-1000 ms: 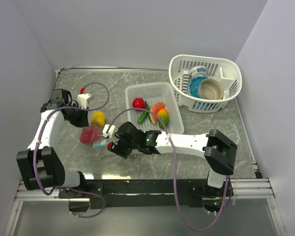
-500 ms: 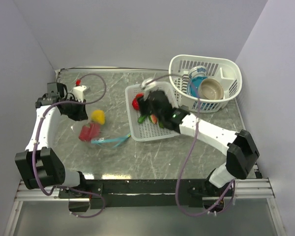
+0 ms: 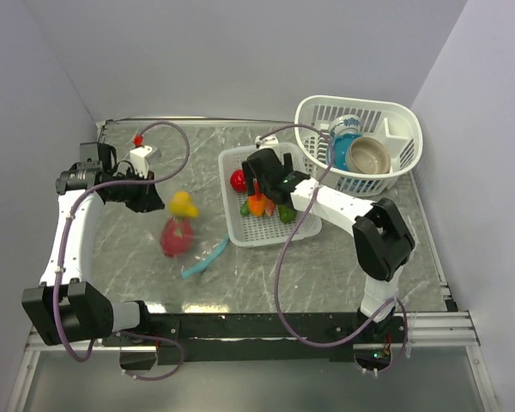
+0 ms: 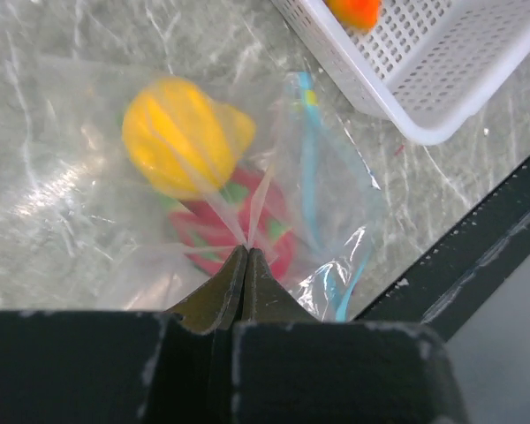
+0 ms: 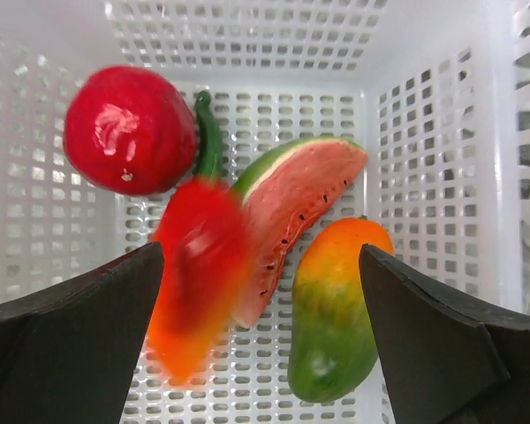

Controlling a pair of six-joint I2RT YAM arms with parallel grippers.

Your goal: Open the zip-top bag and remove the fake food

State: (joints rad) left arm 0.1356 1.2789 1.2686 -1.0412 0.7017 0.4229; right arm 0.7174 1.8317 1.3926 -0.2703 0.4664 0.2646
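Observation:
The clear zip-top bag (image 3: 187, 245) (image 4: 88, 185) hangs from my left gripper (image 3: 157, 203) (image 4: 247, 253), which is shut on a pinch of its plastic. Inside show a yellow piece (image 4: 181, 137) and a pink-red piece (image 4: 238, 230); the teal zip strip (image 4: 308, 168) trails toward the table. My right gripper (image 3: 259, 190) (image 5: 261, 252) is open above the white rectangular basket (image 3: 232, 225). A blurred red-orange piece (image 5: 199, 274) is loose between the jaws. In the basket lie a red fruit (image 5: 128, 128), a watermelon slice (image 5: 296, 203) and a mango (image 5: 336, 309).
A round white basket (image 3: 409, 129) at the back right holds a blue bowl (image 3: 343, 148) and a tan bowl (image 3: 369, 155), close behind the right arm. Grey walls enclose three sides. The black front rail (image 4: 477, 265) runs just beyond the bag.
My right gripper left the bag, carried the red-orange piece over the rectangular basket and opened, letting it go. The left gripper closed fully on the bag, which has shifted right with the two pieces inside.

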